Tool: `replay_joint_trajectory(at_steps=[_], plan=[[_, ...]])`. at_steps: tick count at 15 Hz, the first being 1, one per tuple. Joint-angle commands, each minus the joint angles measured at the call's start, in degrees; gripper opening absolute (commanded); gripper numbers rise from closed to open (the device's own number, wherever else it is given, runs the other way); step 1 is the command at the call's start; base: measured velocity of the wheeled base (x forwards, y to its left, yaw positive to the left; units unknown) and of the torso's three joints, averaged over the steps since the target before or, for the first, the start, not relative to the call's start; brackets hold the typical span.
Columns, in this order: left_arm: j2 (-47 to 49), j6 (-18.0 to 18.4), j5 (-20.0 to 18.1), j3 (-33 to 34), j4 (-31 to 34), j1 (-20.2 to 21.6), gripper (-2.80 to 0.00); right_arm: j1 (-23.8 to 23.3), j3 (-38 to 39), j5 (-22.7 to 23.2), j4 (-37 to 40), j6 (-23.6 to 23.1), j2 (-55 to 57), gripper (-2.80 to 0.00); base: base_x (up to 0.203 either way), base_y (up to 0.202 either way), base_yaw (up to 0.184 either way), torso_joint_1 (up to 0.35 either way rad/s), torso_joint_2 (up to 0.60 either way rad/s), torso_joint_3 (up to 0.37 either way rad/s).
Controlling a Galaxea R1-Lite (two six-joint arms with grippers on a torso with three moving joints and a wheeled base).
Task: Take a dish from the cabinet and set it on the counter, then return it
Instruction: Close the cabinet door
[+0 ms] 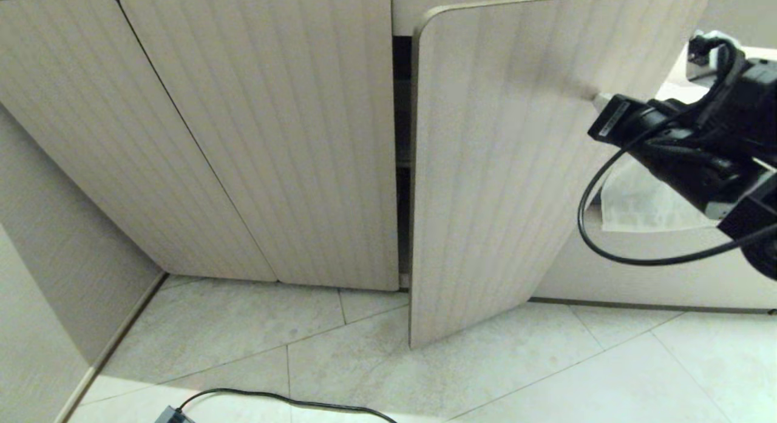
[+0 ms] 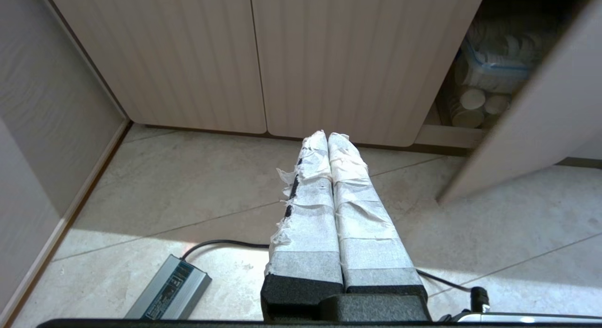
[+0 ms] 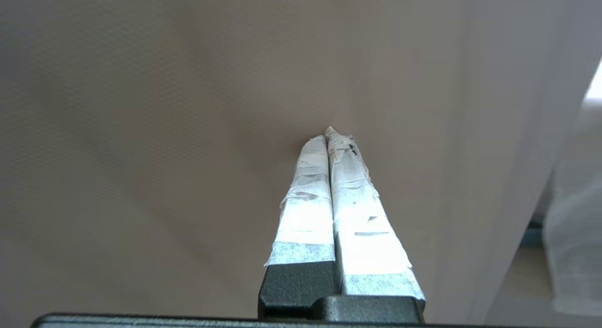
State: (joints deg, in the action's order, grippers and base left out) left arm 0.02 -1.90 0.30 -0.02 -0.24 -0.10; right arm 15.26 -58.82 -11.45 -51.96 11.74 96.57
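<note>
One door (image 1: 498,168) of the cabinet (image 1: 255,131) hangs ajar, our right gripper (image 1: 598,100) clenched empty against its face. We can't spot the dish yet. Pushing could swing it shut.

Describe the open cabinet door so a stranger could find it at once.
Start at the low beige fluted cabinet above the tiled floor. Of its three doors, take the rightmost. Unlike its two shut neighbours, it swings outward, and the right gripper touches it.
</note>
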Motion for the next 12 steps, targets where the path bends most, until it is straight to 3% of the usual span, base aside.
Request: replay_joint_trajectory(at_steps=[1, 7, 12], plan=[[-0.02, -0.03, 0.02, 0.02, -0.02, 0.01, -2.8, 0.03, -4.64, -3.59, -0.54, -0.02, 4.67, -2.8, 0.0, 0.0, 0.0, 0.0, 0.0, 0.0], [-0.02, -0.03, 0.05, 0.02, -0.02, 0.01, -2.8, -0.06, -5.49, -5.42, -10.91, -4.55, 8.41, -2.8, 0.0, 0.0, 0.0, 0.0, 0.0, 0.0], [-0.02, -0.03, 0.05, 0.02, -0.02, 0.01, -2.8, -0.19, -0.14, -5.24, -16.28, -6.69, 7.2, -2.8, 0.0, 0.0, 0.0, 0.0, 0.0, 0.0]])
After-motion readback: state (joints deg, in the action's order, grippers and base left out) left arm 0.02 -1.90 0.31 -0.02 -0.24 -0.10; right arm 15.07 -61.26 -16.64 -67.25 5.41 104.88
